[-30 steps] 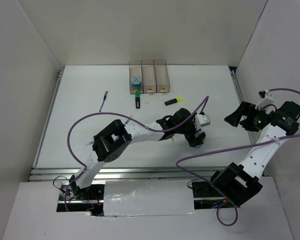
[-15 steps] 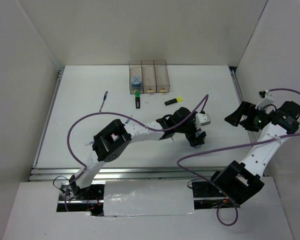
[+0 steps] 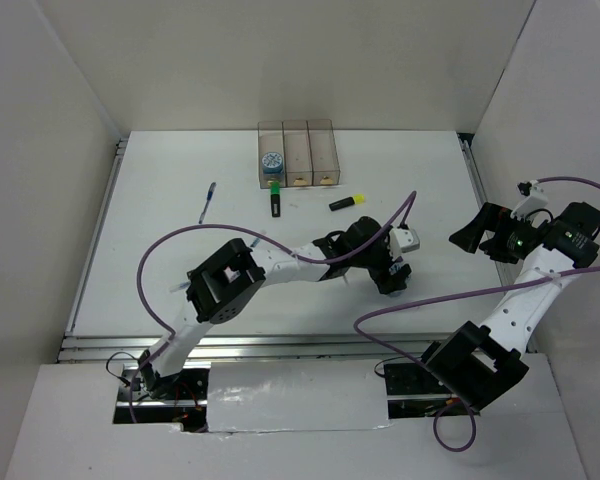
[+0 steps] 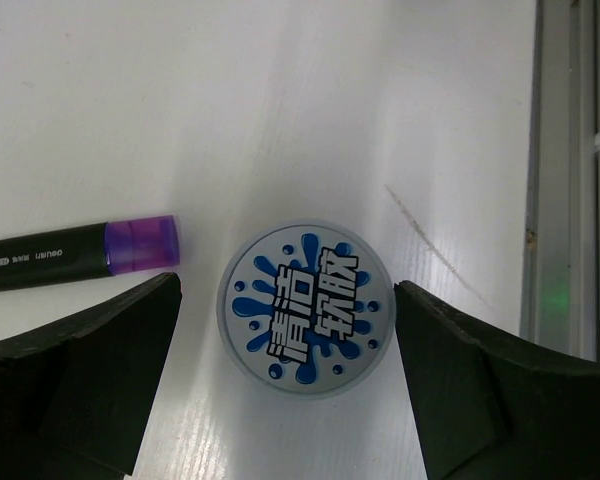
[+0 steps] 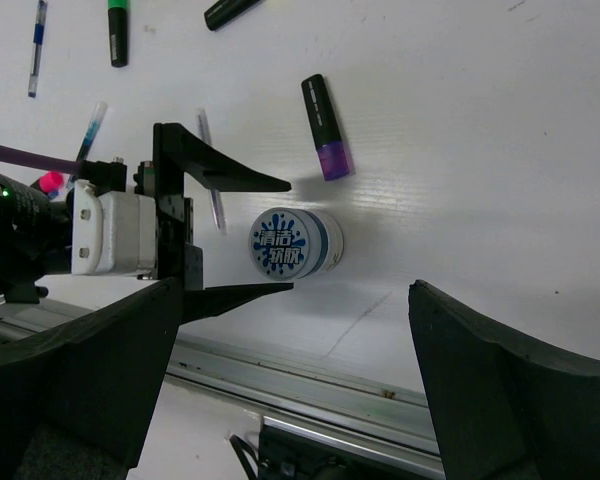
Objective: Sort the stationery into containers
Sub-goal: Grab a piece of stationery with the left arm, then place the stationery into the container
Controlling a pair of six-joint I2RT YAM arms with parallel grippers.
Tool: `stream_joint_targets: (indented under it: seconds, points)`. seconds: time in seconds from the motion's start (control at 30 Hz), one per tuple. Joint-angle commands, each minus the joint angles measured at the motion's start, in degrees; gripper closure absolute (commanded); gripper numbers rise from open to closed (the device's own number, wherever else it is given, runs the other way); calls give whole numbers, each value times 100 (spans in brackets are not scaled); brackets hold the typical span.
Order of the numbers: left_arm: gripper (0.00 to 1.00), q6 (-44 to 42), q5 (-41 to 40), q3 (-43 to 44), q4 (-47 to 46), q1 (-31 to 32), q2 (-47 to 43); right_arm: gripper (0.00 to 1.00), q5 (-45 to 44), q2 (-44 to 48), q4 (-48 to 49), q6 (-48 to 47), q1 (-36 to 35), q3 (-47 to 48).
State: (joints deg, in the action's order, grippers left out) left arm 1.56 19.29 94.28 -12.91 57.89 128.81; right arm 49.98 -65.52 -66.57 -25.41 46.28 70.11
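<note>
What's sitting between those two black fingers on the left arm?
A small round blue-white jar, clear of both fingers, shown in the left wrist view.

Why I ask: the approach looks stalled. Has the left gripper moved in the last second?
No. In the top view the left gripper keeps its place, below and right of the yellow-capped highlighter.

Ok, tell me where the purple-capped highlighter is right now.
In the left wrist view the purple-capped highlighter lies at the left, its cap pointing toward the blue-white jar, close but apart; the jar sits between the open left gripper's fingers.
</note>
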Motion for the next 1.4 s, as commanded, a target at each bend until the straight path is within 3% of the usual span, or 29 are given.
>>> stream_joint_targets:
  seconds: [0.0, 0.2, 0.33, 0.47, 0.73, 0.83, 1.0, 1.17, 1.37]
  points:
    - [1, -286, -161, 91, -89, 30, 205, 0, 39, 21, -67, -52, 47, 56]
    - [6, -315, -180, 187, -89, 3, 276, 0, 30, 48, -23, -26, 39, 12]
    - [18, -209, -197, 257, -142, -32, 250, 0, 12, 39, -14, -34, 39, 3]
    - [24, 431, -110, 266, -291, -137, 197, 0, 21, 30, 3, -17, 39, -23]
    - [59, 854, -4, 3, -257, -471, -390, 0, 82, 65, 82, 36, 39, -41]
    - [67, 793, -109, -41, 189, -848, -759, 0, 170, 48, 126, 71, 39, -76]
    - [91, 740, -382, 12, 1087, -1472, -1471, 0, 241, -5, 222, 54, 39, -216]
    - [94, 872, -443, 388, 1641, -2421, -1816, 0, -285, 144, 626, 150, -460, -568]
    - [96, 854, -794, 1801, 1783, -3362, -1045, 0, -1146, 425, 1303, 704, -1436, -946]
